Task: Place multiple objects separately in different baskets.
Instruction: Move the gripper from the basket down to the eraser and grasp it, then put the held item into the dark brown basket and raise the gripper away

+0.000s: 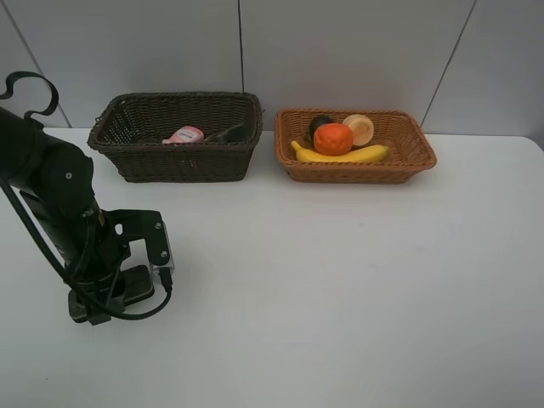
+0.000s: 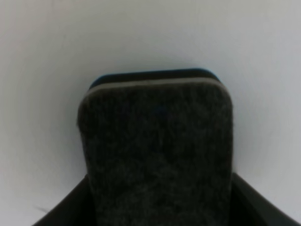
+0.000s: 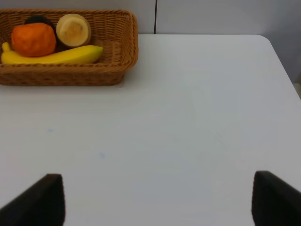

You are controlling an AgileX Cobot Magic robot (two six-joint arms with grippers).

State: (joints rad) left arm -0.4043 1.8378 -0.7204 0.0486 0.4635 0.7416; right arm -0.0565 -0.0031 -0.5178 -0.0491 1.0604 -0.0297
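Observation:
My left gripper (image 1: pixel 109 296) is down at the table near the front left, shut on the dark rectangular eraser (image 2: pixel 157 150), whose grey felt face fills the left wrist view. The dark brown basket (image 1: pixel 127 157) at the back left holds a pink bottle (image 1: pixel 184 134) and a dark item (image 1: pixel 229 132). The light tan basket (image 1: pixel 357 172) at the back right holds a banana (image 1: pixel 344 155), a wrinkled orange (image 1: pixel 333 138), a dark mangosteen (image 1: pixel 320 122) and a pale round fruit (image 1: pixel 359 129). My right gripper (image 3: pixel 160 202) is open over bare table, with nothing between its fingers.
The two baskets stand side by side against the grey back wall. In the right wrist view the table's far right edge (image 3: pixel 282 61) runs close to the wall. The left arm's black body (image 1: pixel 51 187) and cable rise over the table's left side.

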